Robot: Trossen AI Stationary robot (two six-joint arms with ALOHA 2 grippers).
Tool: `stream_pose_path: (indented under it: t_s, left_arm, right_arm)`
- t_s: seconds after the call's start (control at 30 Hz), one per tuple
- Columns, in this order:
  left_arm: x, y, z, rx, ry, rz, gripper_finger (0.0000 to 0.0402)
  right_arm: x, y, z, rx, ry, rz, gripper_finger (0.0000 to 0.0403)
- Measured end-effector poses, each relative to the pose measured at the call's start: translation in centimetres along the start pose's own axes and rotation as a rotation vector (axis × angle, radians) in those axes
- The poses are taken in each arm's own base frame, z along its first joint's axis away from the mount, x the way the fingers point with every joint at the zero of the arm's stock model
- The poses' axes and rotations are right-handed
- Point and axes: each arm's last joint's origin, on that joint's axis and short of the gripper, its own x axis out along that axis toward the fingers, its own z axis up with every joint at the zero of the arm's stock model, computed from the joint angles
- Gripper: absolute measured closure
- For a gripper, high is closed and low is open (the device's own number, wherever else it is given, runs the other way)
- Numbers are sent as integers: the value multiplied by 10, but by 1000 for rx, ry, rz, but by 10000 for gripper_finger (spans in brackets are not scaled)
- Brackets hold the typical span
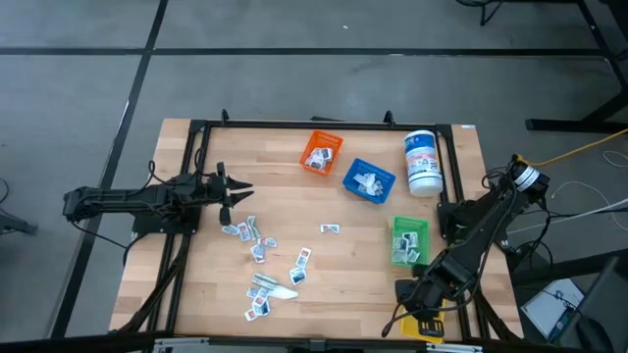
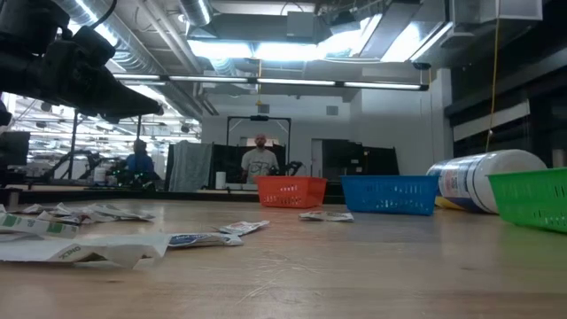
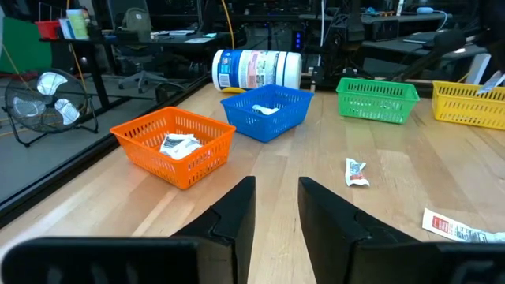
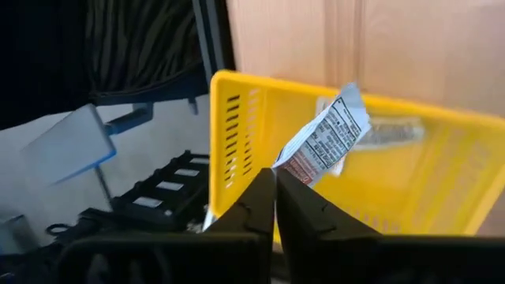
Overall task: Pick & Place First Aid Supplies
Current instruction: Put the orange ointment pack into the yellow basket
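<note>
Several small white first aid packets (image 1: 265,263) lie flat on the wooden table's near left part, and one (image 1: 330,228) lies alone mid-table. My right gripper (image 4: 274,175), at the table's near right corner (image 1: 410,292), is shut on one packet (image 4: 325,136) above the yellow bin (image 4: 237,126). My left gripper (image 3: 276,185) waits open at the table's left side (image 1: 232,191), level, touching nothing. Packets also lie in the orange bin (image 1: 321,152), the blue bin (image 1: 368,180) and the green bin (image 1: 409,241). My right gripper pinches the packet's lower end (image 4: 286,166) between its two fingertips. The fingers slant down from above. The packet sticks out past the fingertips, tilted and lifted clear, over the yellow bin's inside.
A white canister with a blue label (image 1: 422,163) lies on its side at the far right, by the blue bin. A black frame (image 1: 324,125) runs round the table. Bare wood lies between the loose packets and the green bin. People show in the room beyond (image 2: 259,159).
</note>
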Motion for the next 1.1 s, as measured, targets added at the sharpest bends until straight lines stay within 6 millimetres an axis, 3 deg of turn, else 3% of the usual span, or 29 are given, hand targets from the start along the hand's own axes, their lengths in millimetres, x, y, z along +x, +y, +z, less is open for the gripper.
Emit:
stream_pose_path:
  t_s: [0.23, 0.47, 0.83, 1.1]
  left_arm:
    - [0, 0, 0, 0, 0, 0, 310]
    - [0, 0, 0, 0, 0, 0, 311]
    - [0, 0, 0, 0, 0, 0, 311]
    - [0, 0, 0, 0, 0, 0, 309]
  right_arm:
    - [0, -3, -3, 82, 45, -21, 340]
    - [-1, -6, 3, 17, -36, -64, 291]
    - [-14, -23, 42, -184, -282, -137, 272]
    - [-33, -54, 78, -270, -389, -251, 272]
